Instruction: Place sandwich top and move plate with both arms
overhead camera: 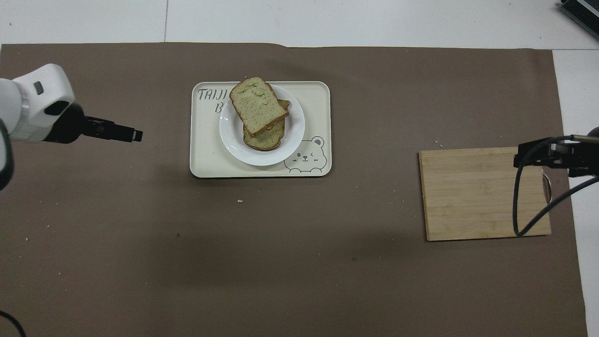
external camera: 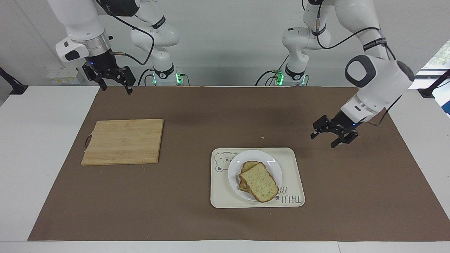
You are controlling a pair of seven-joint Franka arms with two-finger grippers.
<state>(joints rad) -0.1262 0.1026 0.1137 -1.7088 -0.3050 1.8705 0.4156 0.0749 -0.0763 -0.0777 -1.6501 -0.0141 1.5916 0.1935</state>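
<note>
Well, the sandwich top [external camera: 259, 182] is on. It lies skewed across the lower slice [external camera: 250, 164], one corner hanging out toward the plate's edge. The plate [external camera: 273, 169] sits on the bear tray [external camera: 219, 196], which lies toward the left arm's end of the brown mat [external camera: 211, 116] and farther from the robots than the cutting board [external camera: 123, 140].

What's left, by my reading, is the plate work, and that is a two-arm job. To do it well, each gripper should come in low, one at each end of the rim, and bite only bare white china, well clear of that overhanging crust. The lift should be level and together, because the top slice is just resting there, and a tilt could slide it off. The tray lip is close under the rim, so the fingers want a shallow, flat approach.

Now the grippers. The left gripper [external camera: 322, 140] hangs in the air over bare mat beside the tray, toward its own end of the table. Its fingers are spread and it holds nothing and touches nothing. It is well apart from the plate. The right gripper [external camera: 117, 89] waits high over the mat's right-hand side, above the cutting board's end, also spread and empty.
</note>
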